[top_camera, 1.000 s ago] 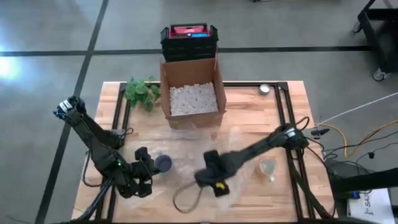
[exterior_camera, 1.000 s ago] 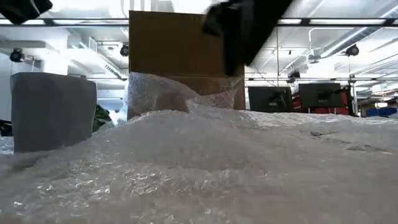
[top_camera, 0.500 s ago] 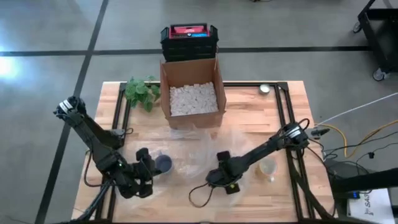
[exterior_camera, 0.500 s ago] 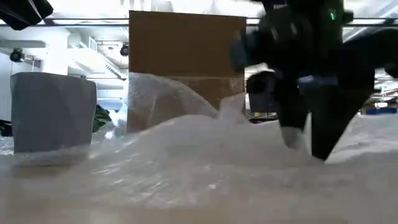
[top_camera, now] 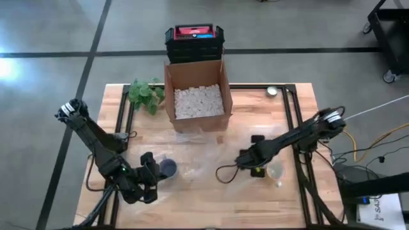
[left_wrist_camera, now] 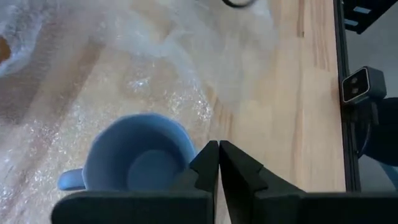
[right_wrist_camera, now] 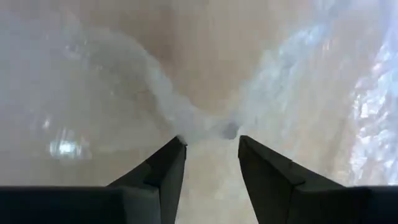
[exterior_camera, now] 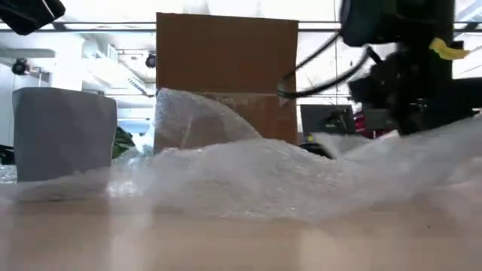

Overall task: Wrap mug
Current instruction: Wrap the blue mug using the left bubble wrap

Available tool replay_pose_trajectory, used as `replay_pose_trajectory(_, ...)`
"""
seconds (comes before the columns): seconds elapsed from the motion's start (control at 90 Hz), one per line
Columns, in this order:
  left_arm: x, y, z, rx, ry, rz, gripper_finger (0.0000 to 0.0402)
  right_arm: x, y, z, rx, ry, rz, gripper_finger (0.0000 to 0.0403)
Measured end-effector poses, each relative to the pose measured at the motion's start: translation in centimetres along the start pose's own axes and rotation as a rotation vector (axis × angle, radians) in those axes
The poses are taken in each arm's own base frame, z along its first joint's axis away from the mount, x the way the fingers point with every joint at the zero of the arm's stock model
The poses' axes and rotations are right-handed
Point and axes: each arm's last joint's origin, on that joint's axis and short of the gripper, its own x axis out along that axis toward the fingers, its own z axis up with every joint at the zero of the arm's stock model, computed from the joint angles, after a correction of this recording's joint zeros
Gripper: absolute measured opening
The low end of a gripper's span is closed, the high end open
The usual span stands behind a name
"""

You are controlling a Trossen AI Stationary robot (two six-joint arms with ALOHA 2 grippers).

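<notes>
Surface point(top_camera: 291, 108) carries bubble wrap point(top_camera: 211, 156) at centre; blue mug point(top_camera: 167, 168) sits lower left on its edge. Right gripper point(top_camera: 250, 158), fingers spread around a wrap fold, should pinch firmly before dragging. Left gripper point(top_camera: 148, 171), fingers pressed together, hovers beside the mug.

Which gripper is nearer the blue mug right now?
Left. The left gripper sits right beside the blue mug, fingers shut. The right gripper is farther off, across the bubble wrap.
</notes>
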Motion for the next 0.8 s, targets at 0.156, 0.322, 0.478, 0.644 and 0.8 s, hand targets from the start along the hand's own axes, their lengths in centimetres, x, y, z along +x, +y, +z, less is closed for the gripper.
replay_pose_trajectory(0.156,0.0,-0.1,0.0,-0.005,-0.004,-0.005,0.0000,-0.6,-2.1,-1.3,0.092,-0.036,0.000,0.0121)
replay_pose_trajectory(0.322,0.0,-0.1,0.1,-0.006,-0.005,-0.007,0.0000,-4.3,-2.4,0.0,0.147,-0.227,0.086,0.0107)
replay_pose_trajectory(0.478,0.0,-0.1,0.1,-0.009,-0.007,-0.010,0.0000,-6.7,-1.3,2.4,0.135,-0.480,0.247,0.0096)
replay_pose_trajectory(0.644,0.0,-0.2,0.1,-0.015,-0.011,-0.017,0.0000,-4.9,1.7,5.2,0.047,-0.554,0.412,0.0079)
replay_pose_trajectory(0.8,0.1,-0.2,0.1,-0.014,-0.011,-0.016,0.0000,0.1,3.5,6.7,0.018,-0.395,0.348,0.0057)
